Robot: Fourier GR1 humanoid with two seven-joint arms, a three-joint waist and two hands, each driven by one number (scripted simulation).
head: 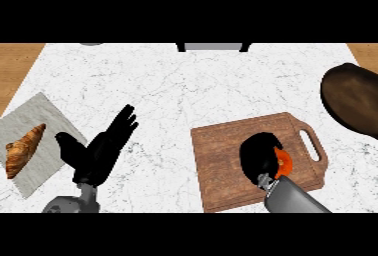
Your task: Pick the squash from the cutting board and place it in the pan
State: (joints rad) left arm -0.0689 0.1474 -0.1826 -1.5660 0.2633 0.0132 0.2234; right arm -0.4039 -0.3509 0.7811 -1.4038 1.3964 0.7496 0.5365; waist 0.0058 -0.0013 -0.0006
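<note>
In the head view, a white marble counter (199, 85) fills the frame, with wood showing past its left and right edges. A wooden cutting board (221, 165) with a handle slot on its right side lies near the counter's front edge, right of the middle. The right hand (260, 152) comes in from the lower edge and sits on the board, its fingers curled over the squash (283, 162) — only an orange sliver of it shows at the hand's right side, so the squash is still on the board, toward its right half, and mostly hidden. Whether it is lifted off the wood or resting on it cannot be told. The dark brown pan (354, 102) lies at the counter's right edge, beyond the board's far right corner and apart from it, partly cut off by the frame. The left hand (100, 147) rests open over the counter left of the board, fingers straight and pointing away, thumb out to the left, holding nothing. Just beside it, at the counter's left edge, a grey cloth (37, 125) carries a croissant (23, 150).
</note>
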